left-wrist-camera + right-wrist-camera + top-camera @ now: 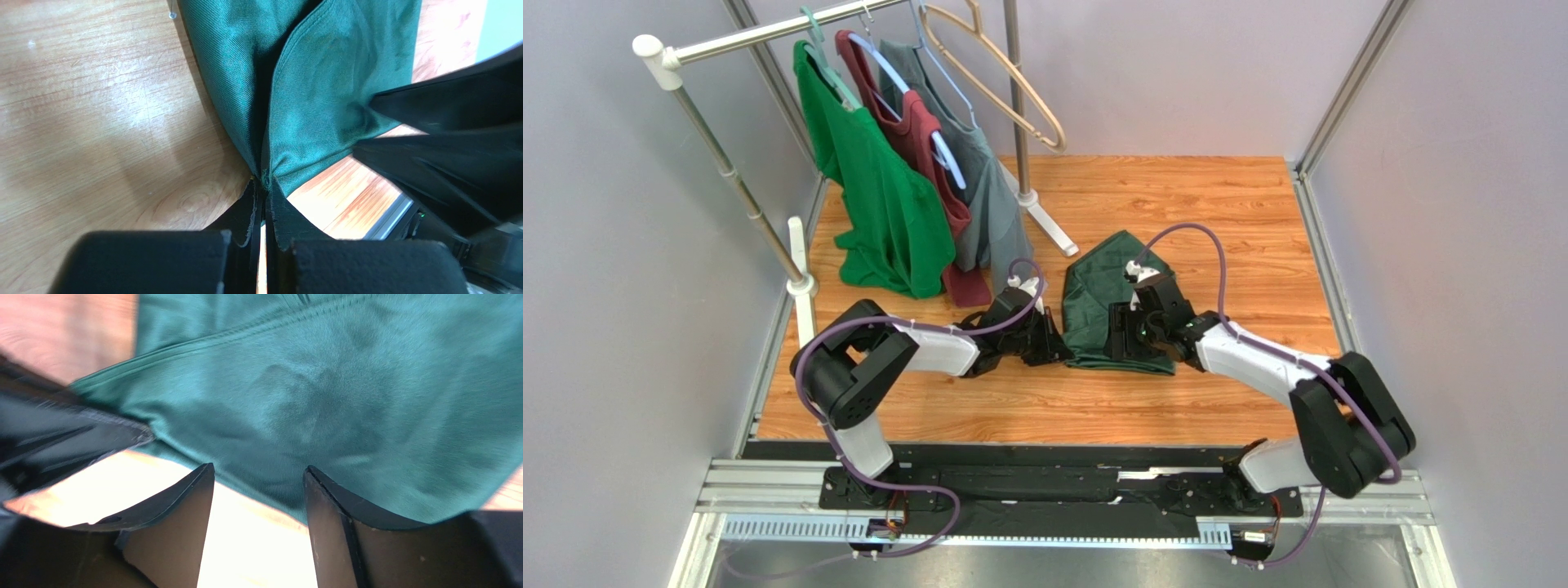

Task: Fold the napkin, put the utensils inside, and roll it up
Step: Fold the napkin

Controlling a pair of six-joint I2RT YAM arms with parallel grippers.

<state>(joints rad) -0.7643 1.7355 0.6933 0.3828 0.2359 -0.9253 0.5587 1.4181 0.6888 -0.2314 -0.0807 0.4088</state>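
Left gripper [264,184] pinched shut on the near-left corner of the dark green soft cloth napkin [1097,306]. Right gripper [258,478] jaws apart (nothing held), with the napkin's near edge right at its tips.

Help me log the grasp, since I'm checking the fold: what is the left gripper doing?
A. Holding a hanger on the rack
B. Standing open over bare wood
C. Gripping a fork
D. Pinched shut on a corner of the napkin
D: in the left wrist view the left gripper has its fingers closed together on a pointed corner of the napkin.
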